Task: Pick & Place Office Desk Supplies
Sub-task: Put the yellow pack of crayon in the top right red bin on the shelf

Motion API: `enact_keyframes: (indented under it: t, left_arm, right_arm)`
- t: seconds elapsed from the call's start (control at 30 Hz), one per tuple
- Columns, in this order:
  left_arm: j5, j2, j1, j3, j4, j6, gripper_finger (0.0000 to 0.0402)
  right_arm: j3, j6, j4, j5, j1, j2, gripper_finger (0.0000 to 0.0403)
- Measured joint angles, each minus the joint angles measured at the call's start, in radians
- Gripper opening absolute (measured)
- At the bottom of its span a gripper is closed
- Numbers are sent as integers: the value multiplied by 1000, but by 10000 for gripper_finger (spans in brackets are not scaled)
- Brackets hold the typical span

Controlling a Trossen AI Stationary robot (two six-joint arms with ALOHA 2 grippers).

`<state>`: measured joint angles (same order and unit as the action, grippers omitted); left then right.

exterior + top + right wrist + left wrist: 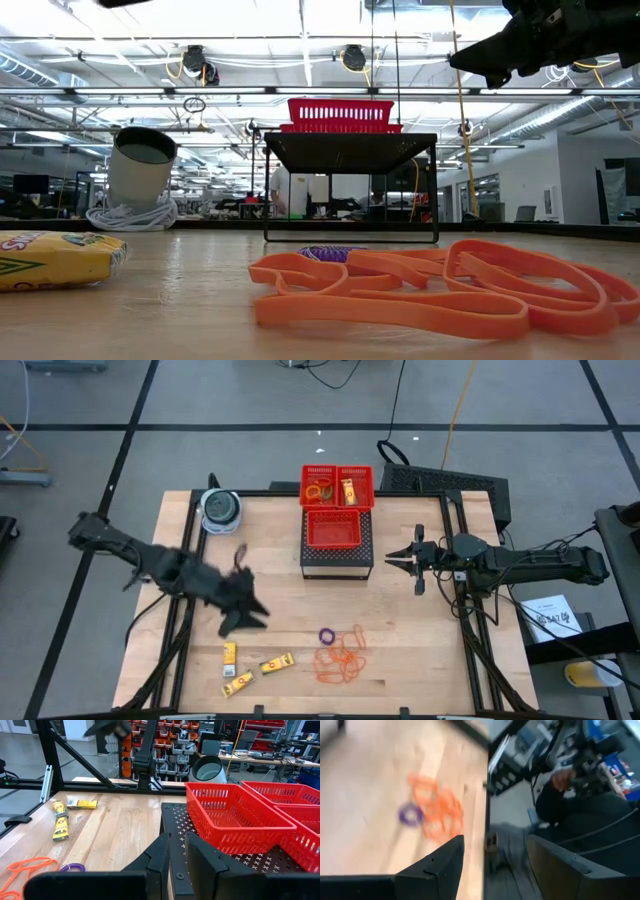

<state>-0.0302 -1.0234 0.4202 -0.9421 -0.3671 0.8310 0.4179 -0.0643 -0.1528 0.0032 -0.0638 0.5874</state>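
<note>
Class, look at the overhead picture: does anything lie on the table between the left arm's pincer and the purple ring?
Nothing visible does. The left pincer, jaws open, hovers above bare wood, and the purple ring lies to its right with only table between them. The orange rubber bands lie beyond the ring, and the yellow packets sit nearer the front edge.

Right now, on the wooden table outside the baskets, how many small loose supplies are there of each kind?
Yellow packets: 3
Purple ring: 1
Heap of orange rubber bands: 1 (the bands are too tangled to count singly)
Total: 5
</note>
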Motion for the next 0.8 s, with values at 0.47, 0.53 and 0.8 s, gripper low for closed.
enact_keyframes:
  t: [0.47, 0.53, 0.8]
  left_arm:
    - [-8, -312, 338, 0, -109, 833, 228]
    - [-12, -332, 363, 0, -178, 961, 227]
    - [-12, -418, 415, 0, -393, 1319, 227]
  right_arm:
    - [0, -1, 0, 0, 0, 0, 50]
    - [0, -1, 0, 0, 0, 0, 50]
    - [0, -3, 0, 0, 0, 0, 50]
